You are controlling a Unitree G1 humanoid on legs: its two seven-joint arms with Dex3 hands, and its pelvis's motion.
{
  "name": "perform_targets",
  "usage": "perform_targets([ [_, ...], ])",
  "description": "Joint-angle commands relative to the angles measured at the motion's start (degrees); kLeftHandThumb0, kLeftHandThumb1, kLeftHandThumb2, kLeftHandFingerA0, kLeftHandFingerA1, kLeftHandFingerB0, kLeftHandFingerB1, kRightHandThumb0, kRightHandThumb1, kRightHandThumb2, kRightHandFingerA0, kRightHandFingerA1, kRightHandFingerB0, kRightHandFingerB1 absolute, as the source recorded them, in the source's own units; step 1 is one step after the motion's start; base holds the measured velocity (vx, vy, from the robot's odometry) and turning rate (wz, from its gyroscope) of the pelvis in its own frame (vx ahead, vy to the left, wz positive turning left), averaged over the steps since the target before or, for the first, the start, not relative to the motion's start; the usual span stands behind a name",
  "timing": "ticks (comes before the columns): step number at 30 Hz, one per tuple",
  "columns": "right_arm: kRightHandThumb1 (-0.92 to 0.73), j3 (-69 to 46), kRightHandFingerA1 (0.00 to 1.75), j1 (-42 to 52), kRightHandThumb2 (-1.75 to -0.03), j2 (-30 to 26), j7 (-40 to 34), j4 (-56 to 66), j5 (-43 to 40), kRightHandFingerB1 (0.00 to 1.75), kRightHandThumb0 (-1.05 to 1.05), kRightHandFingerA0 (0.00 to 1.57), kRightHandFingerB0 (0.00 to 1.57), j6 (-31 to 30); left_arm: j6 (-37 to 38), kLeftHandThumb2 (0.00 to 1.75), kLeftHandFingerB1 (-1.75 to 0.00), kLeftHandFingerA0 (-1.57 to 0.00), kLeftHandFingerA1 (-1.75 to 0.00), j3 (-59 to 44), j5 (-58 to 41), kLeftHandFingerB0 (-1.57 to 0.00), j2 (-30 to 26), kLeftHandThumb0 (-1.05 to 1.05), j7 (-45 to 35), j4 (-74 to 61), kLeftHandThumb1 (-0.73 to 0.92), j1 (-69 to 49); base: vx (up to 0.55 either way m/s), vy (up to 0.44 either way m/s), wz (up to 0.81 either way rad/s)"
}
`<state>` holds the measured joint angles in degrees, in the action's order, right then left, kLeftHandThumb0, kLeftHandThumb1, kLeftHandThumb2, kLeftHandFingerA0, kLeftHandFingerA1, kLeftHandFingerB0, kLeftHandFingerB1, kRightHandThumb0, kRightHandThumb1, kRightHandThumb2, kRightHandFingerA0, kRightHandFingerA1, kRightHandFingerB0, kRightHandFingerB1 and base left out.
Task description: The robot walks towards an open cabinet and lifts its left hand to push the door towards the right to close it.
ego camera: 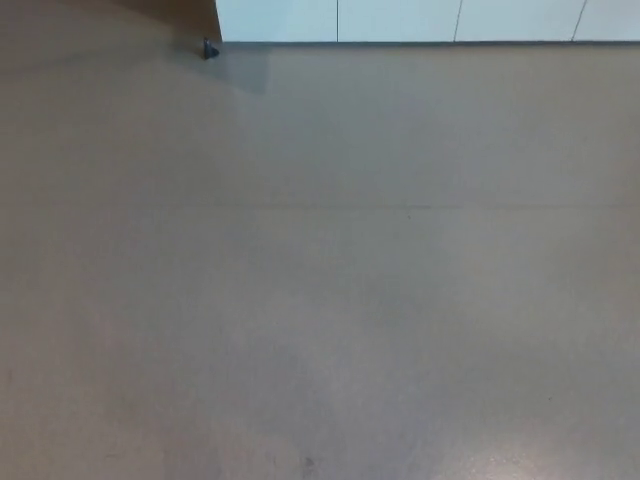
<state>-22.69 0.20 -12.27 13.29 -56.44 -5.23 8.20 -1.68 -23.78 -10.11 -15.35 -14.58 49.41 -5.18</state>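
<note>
Cabinet fronts (400,20) show only as a strip of white panels along the top edge of the head view, their bottoms meeting the floor (320,280), with thin dark seams dividing one panel from the next. Well apart from the camera, they leave a broad stretch of plain grey-brown floor in between. At the top left, just beside the end of the white panels, a brown surface (150,12) runs along the edge, and a small dark object (209,49) sits on the floor at its corner; whether that is a door stop or a foot of something is too small to tell. Which panel is the open door cannot be made out, and no cabinet interior or contents are visible. Neither the left nor the right hand is in the picture, so their state cannot be told. Judging from this, the task is at its early walking stage: the approach is unfinished, and raising the left hand and pushing the door rightward are both left to do.
</note>
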Motion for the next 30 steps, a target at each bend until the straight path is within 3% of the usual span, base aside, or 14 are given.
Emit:
perform_targets([
  [1,-0.62,-4.8,0.48,-1.4,-1.16,-0.3,6.8,-1.8,-7.8,0.49,-0.33,0.0,0.0,6.4,-3.0,0.66,-0.29,-0.2,-0.35,-4.8,-8.7,-0.19,0.5,-0.61,-5.5,-4.8,0.85,0.5,0.05,0.181,-0.11],
  [7,-0.64,-6.5,0.47,-2.7,-1.17,1.2,4.9,1.8,-9.4,0.49,-0.32,0.0,0.0,6.1,-7.6,0.65,-0.3,-0.25,-0.36,-6.0,-9.7,-0.21,3.0,-0.61,-0.9,-10.8,0.85,2.1,0.14,0.297,-0.24],
  [8,-0.83,-6.9,0.45,-3.2,-0.99,1.7,3.9,2.3,-9.9,0.39,-0.68,0.18,0.09,6.0,-7.3,0.65,-0.3,-0.24,-0.36,-6.1,-9.6,-0.22,3.6,-0.61,0.0,-10.4,0.84,3.0,0.21,0.22,0.0],
  [9,-0.83,-7.0,0.45,-3.4,-0.99,1.9,3.5,2.5,-10.1,0.39,-0.68,0.18,0.09,5.9,-7.2,0.65,-0.3,-0.24,-0.36,-6.1,-9.6,-0.22,3.8,-0.61,0.5,-10.3,0.84,3.4,0.22,0.2,-0.02],
  [10,-0.63,-7.1,0.47,-2.2,-1.16,2.0,4.3,0.8,-9.8,0.49,-0.32,0.01,0.01,7.4,-6.1,0.66,-0.3,-0.2,-0.36,-6.8,-10.1,-0.19,4.1,-0.6,-0.4,-7.2,0.86,3.4,0.23,0.176,0.04],
  [11,-0.82,-6.9,0.45,-0.9,-0.98,2.1,4.7,-0.7,-9.4,0.4,-0.67,0.17,0.07,8.7,-5.3,0.66,-0.3,-0.21,-0.37,-7.1,-10.0,-0.19,4.0,-0.58,-0.7,-4.7,0.86,3.1,0.24,0.08,0.03],
  [15,-0.84,-2.3,0.45,1.9,-0.96,-0.8,3.5,-6.7,-3.7,0.4,-0.68,0.2,0.13,10.9,-3.1,0.66,-0.3,-0.24,-0.36,-5.0,-7.2,-0.2,2.5,-0.6,-1.1,-1.5,0.86,1.2,0.26,-0.018,0.12],
  [22,-0.82,-1.2,0.45,1.7,-1.0,-0.5,6.1,-6.5,-6.2,0.39,-0.71,0.18,0.09,12.4,-0.2,0.65,-0.3,-0.3,-0.38,-4.3,-7.3,-0.23,0.7,-0.6,-1.4,1.8,0.85,1.7,0.38,-0.149,0.1],
  [24,-0.83,-0.8,0.44,1.7,-1.0,-0.6,6.2,-6.4,-6.1,0.39,-0.7,0.17,0.09,12.8,0.6,0.65,-0.3,-0.3,-0.37,-3.3,-6.4,-0.23,0.5,-0.6,-1.3,2.4,0.85,1.6,0.65,-0.043,0.19],
  [25,-0.63,-0.5,0.47,1.7,-1.16,-0.8,6.1,-6.3,-5.9,0.48,-0.32,0.01,0.01,13.1,0.9,0.65,-0.3,-0.29,-0.36,-2.8,-6.2,-0.22,0.4,-0.6,-1.3,2.9,0.85,1.6,0.39,-0.184,-0.02],
  [27,-0.63,-0.2,0.47,1.7,-1.16,-0.9,6.0,-6.3,-5.9,0.48,-0.32,0.01,0.01,13.3,1.3,0.65,-0.3,-0.29,-0.36,-2.5,-6.2,-0.22,0.3,-0.6,-1.3,3.3,0.85,1.7,0.33,-0.172,-0.03],
  [28,-0.84,-0.2,0.44,1.5,-0.99,-1.0,5.5,-7.1,-5.9,0.4,-0.68,0.16,0.08,13.5,1.5,0.65,-0.29,-0.28,-0.35,-2.0,-5.8,-0.2,-0.1,-0.6,-1.3,3.9,0.87,1.8,0.3,-0.118,0.0],
  [30,-0.83,0.1,0.44,1.3,-1.0,-1.7,4.6,-8.4,-5.4,0.4,-0.69,0.17,0.08,13.4,1.9,0.65,-0.29,-0.28,-0.36,-1.6,-5.6,-0.19,-0.3,-0.6,-1.3,4.7,0.87,1.9,0.29,-0.103,-0.05],
])
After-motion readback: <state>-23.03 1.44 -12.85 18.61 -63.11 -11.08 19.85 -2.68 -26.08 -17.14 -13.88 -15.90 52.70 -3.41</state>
